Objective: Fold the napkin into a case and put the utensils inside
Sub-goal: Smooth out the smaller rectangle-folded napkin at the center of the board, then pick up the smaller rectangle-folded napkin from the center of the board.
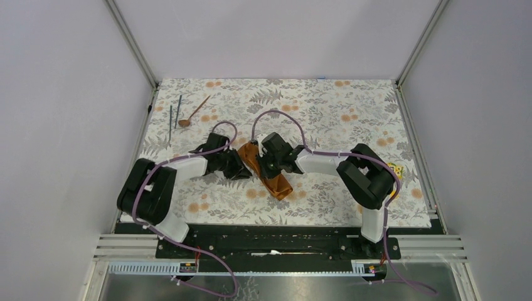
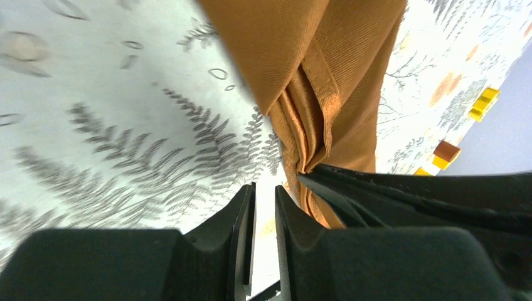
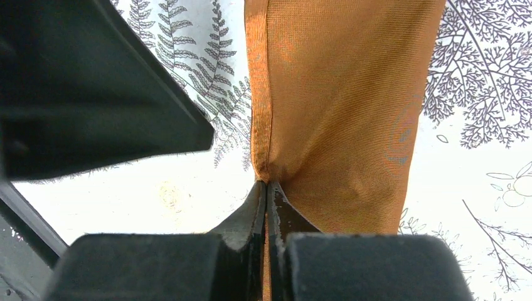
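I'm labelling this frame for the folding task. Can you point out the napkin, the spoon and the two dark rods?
napkin [image 1: 280,186]: top view, its near end.
spoon [image 1: 196,111]: top view, middle of the handle.
dark rods [image 1: 170,118]: top view, middle of the left rod.

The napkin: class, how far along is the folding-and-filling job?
Done: the napkin is folded to a narrow strip. In hand: the right gripper pinches its edge; the left gripper, jaws slightly apart, sits beside it. Left: the spoon and two rods lie far-left on the tablecloth, not yet inserted.
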`<action>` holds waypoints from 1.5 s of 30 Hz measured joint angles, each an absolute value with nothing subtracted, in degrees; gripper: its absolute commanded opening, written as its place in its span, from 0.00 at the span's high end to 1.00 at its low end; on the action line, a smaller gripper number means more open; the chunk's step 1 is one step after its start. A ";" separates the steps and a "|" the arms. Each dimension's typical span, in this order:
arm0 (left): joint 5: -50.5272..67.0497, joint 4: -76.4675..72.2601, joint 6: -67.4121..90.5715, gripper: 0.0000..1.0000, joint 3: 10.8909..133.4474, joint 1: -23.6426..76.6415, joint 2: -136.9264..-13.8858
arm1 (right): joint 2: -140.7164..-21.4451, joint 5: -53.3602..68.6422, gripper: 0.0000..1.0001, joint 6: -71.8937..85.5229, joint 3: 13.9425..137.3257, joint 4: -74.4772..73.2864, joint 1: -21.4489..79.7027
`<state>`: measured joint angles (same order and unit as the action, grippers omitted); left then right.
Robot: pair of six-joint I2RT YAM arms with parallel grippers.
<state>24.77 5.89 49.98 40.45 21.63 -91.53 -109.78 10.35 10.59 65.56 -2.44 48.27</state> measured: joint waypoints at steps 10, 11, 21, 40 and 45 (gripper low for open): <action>28.60 8.40 48.62 0.95 53.91 16.23 -92.12 | -109.34 11.86 0.96 10.98 64.34 -0.47 47.81; 28.91 7.44 48.73 0.95 55.33 16.27 -93.45 | -109.32 11.90 0.94 11.03 64.31 -0.45 47.81; 26.65 6.63 47.53 0.98 56.01 16.25 -105.21 | -106.80 12.97 0.62 12.27 64.10 -4.58 47.81; 28.05 0.45 46.54 0.98 51.96 15.35 -104.73 | -103.68 18.20 0.48 15.49 58.11 -1.85 43.94; 28.42 -0.19 46.57 0.98 51.62 15.22 -104.73 | -100.60 14.79 0.23 12.53 56.49 -3.77 45.50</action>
